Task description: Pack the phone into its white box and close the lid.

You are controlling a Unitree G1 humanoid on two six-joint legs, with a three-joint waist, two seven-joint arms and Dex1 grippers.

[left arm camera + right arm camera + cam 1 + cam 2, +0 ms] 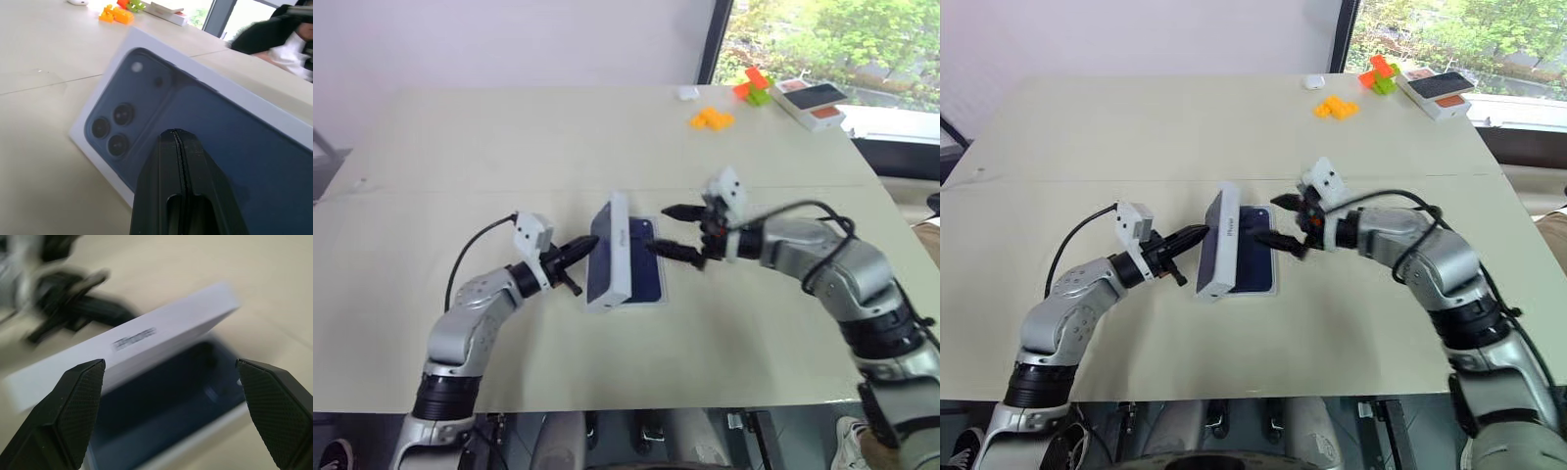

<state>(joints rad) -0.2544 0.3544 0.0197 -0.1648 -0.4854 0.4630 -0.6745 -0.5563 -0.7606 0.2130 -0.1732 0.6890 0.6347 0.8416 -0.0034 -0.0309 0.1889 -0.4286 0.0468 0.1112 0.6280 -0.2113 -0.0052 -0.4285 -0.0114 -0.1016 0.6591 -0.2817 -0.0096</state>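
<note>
The lid [610, 253] stands tilted on its long edge over the left side of the white box [651, 301]. Its printed phone picture [146, 112] faces my left gripper. The dark blue phone [646, 262] lies flat inside the box. My left gripper [587, 245] is shut, and its tip rests against the lid's printed top. My right gripper [659, 228] hangs open just right of the box, nothing between its fingers. From the right wrist I see the lid's white side [146, 342] and the phone [171, 401] beyond my fingers [73, 401].
At the table's far right lie orange blocks [712, 118], an orange and green block stack [754, 85], a box with black and orange on top [813, 102] and a small white item [688, 93]. The table's front edge [636, 406] runs close below the arms.
</note>
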